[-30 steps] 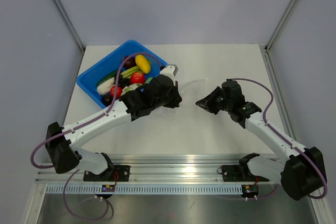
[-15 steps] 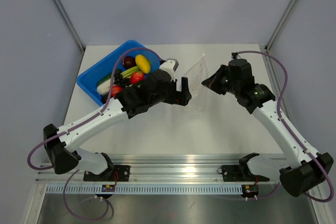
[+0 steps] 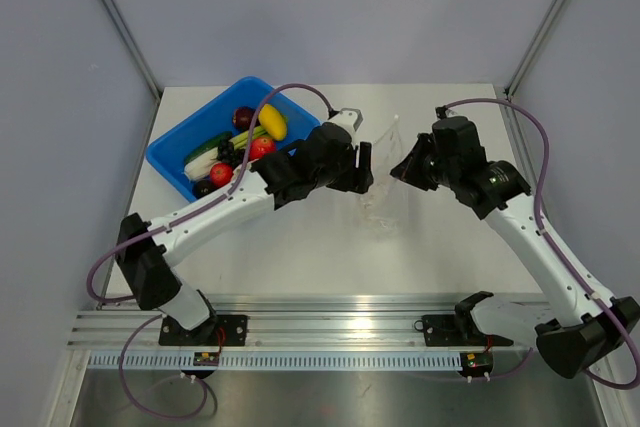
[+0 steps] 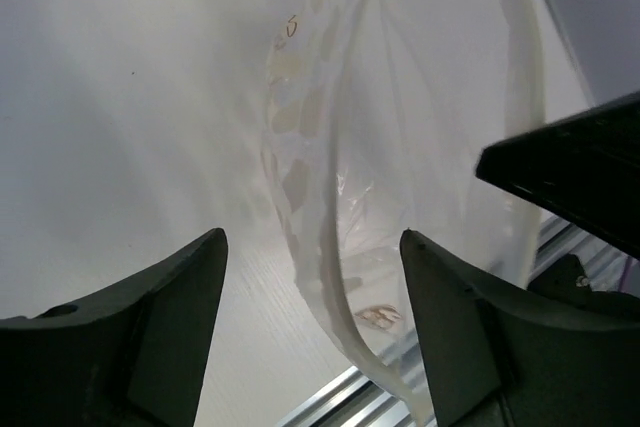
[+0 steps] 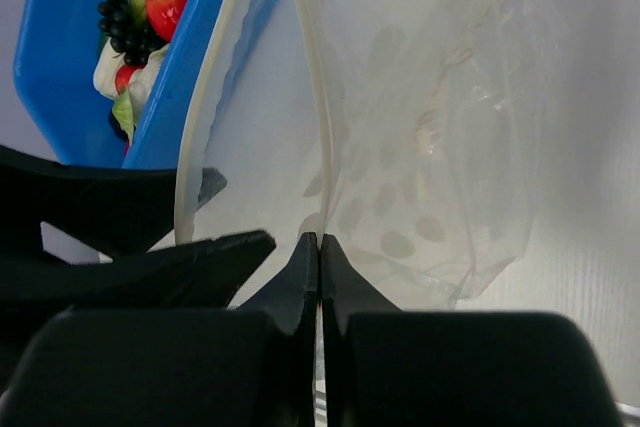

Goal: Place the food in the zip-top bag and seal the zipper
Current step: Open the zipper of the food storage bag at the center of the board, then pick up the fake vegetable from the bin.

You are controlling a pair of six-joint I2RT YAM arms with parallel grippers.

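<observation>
The clear dotted bag (image 3: 378, 192) sits near the middle of the worktop, a little toward the right edge, between the two grippers. Its lower end seems to rest crumpled on the white worktop (image 3: 300, 257) while the open end is lifted. From the right wrist camera the mouth gapes, its two lips curving apart.

The right gripper (image 5: 318, 247) has its fingers pressed together, with no gap showing, on one lip of the bag, right at the zipper strip (image 5: 322, 147). That strip runs straight up out of the fingertips.

The left gripper (image 4: 312, 237) has its fingers spread wide and grips nothing. The other lip of the bag passes through the space between them. I cannot see either finger touching the plastic. From above, this gripper (image 3: 362, 162) is just beside the bag's left side, facing the right gripper (image 3: 403, 169) across the mouth.

None of the food is in the bag. It all lies in the blue tub (image 3: 190, 122) at the far left corner of the worktop. In it are a yellow pepper (image 3: 272, 121), a red tomato (image 3: 262, 147), a dark purple piece (image 3: 243, 117) and a green-white leek (image 3: 205, 152). The left arm stretches alongside the tub's near right side.
</observation>
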